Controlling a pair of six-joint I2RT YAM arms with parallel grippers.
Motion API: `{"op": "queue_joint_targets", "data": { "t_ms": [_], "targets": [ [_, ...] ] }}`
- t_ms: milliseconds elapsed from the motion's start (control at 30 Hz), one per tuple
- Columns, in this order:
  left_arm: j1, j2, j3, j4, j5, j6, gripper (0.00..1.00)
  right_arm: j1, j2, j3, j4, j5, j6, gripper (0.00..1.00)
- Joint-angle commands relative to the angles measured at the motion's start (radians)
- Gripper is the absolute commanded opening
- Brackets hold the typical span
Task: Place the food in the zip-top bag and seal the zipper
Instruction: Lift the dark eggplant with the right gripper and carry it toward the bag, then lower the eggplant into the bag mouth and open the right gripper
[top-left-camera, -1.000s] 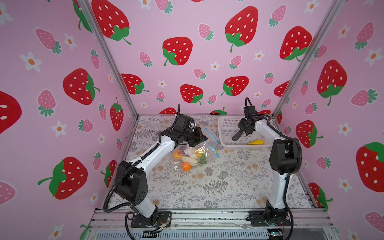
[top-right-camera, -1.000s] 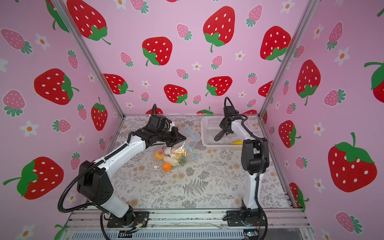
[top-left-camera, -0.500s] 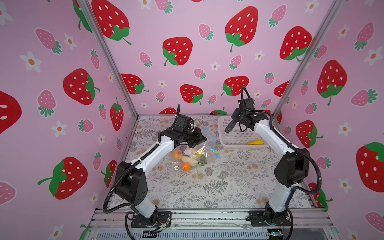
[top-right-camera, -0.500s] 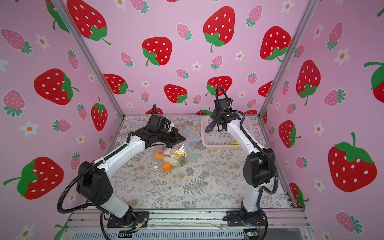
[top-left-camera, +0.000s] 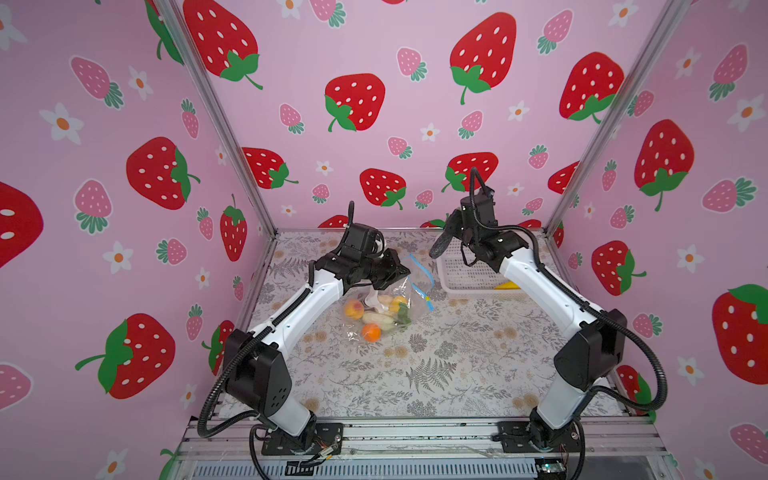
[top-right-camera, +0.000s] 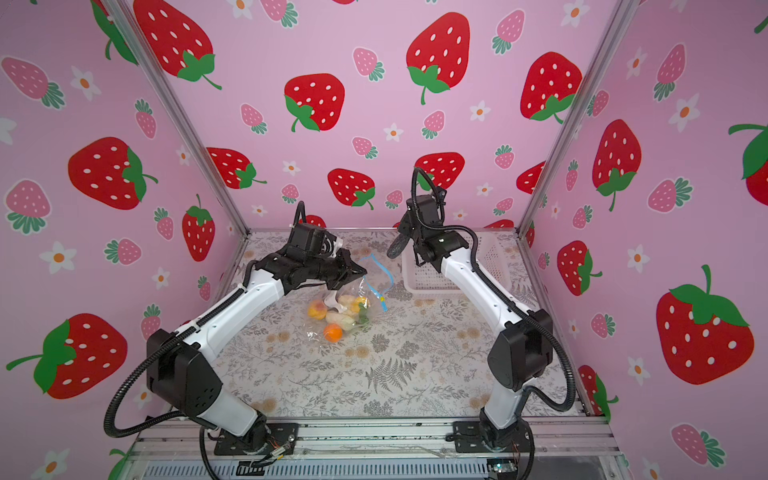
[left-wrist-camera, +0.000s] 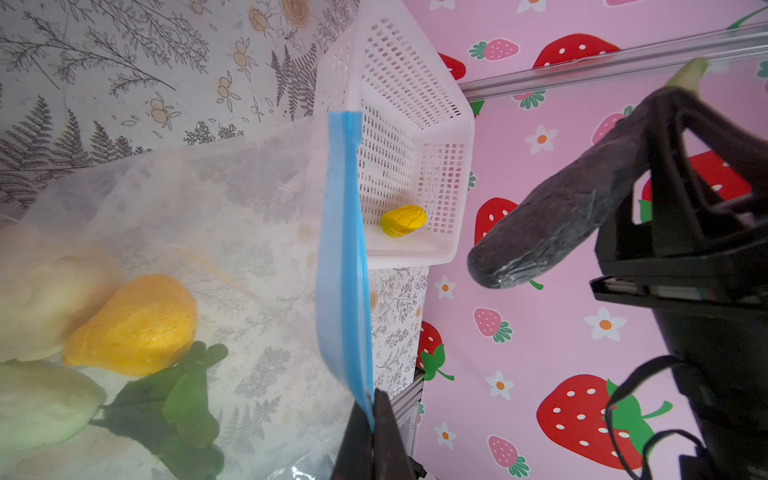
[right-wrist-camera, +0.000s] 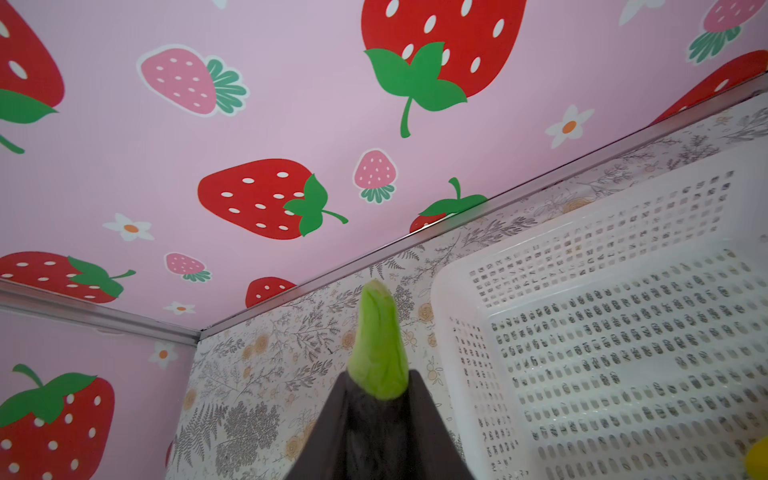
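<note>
The clear zip-top bag (top-left-camera: 384, 309) (top-right-camera: 338, 313) lies mid-table with a peach, an orange, a lemon (left-wrist-camera: 133, 328) and a leafy white radish inside. My left gripper (top-left-camera: 401, 272) (left-wrist-camera: 371, 411) is shut on the blue zipper (top-left-camera: 422, 272) (left-wrist-camera: 343, 249), holding the mouth up off the table. The yellow-tipped slider (top-left-camera: 427, 298) hangs at the strip's lower end. My right gripper (top-left-camera: 457, 230) (right-wrist-camera: 376, 382) is shut on a long dark food piece (top-left-camera: 438, 246) (left-wrist-camera: 561, 212) with a green stem (right-wrist-camera: 378, 345), held in the air to the right of the bag's mouth.
A white mesh basket (top-left-camera: 469, 274) (right-wrist-camera: 582, 332) stands at the back right, with one yellow food piece (top-left-camera: 508, 286) (left-wrist-camera: 403, 220) in it. Pink strawberry walls with metal corner posts close in the table on three sides.
My right arm has lifted out of the basket and swung left toward the bag, carrying the dark piece. The left gripper and the bag have stayed put.
</note>
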Motion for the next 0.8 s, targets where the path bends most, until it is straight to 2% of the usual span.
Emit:
{"op": "queue_joint_targets", "data": {
  "t_ms": [0,400,767],
  "targets": [
    [0.007,-0.027,0.06,-0.025,-0.005,0.019,0.0,0.037,-0.03,-0.024,0.085,-0.001,-0.004,0.24],
    [0.019,-0.028,0.113,-0.046,-0.005,0.029,0.0,0.119,0.029,0.006,0.087,0.02,-0.002,0.24],
    [0.029,-0.033,0.132,-0.06,-0.005,0.033,0.0,0.143,0.091,0.03,0.104,-0.023,0.001,0.24]
  ]
}}
